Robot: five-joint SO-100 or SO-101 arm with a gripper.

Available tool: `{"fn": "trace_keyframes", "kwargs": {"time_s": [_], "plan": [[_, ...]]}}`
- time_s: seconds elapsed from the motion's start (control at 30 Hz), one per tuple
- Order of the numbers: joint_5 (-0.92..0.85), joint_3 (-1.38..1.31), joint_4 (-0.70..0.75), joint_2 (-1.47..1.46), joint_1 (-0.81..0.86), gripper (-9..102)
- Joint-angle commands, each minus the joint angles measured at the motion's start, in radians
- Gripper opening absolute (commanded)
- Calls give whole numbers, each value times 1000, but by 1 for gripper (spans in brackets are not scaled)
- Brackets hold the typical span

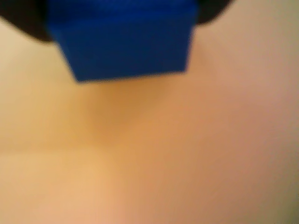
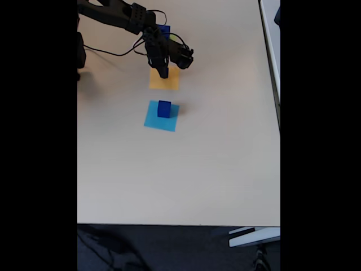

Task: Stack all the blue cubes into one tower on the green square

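The arm reaches from the top left of the fixed view, and its gripper (image 2: pixel 163 72) hangs over the orange square (image 2: pixel 164 81) on the pale table (image 2: pixel 214 158). In the wrist view a blue cube (image 1: pixel 126 39) sits at the top edge between two dark shapes that I take for the fingers, with only blurred orange-beige surface under it. So I judge that the jaws are pinching this cube, though the picture is not sharp.

Another blue cube (image 2: pixel 164 109) stands on the light-blue square (image 2: pixel 161 116), just below the orange one in the fixed view. A third bit of dark blue (image 2: pixel 164 29) shows behind the arm, partly covered; I cannot tell what it rests on. I cannot find the green square with any certainty.

The risk, I think, is the place of release. The held cube is above orange paper, not green, so opening here would put it on the wrong square. Also the cables hang close by and could brush a cube when the arm swings.
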Motion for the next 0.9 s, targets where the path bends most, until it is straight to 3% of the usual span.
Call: {"fn": "trace_keyframes", "kwargs": {"time_s": [0.0, 0.3, 0.53, 0.67, 0.87], "plan": [[-2, -2, -25, 5, 2, 0], [-9, 2, -43, 2, -5, 14], [-60, -52, -29, 9, -12, 34], [-77, -216, 107, -2, -18, 39], [-92, -563, 290, -34, -35, 37]]}}
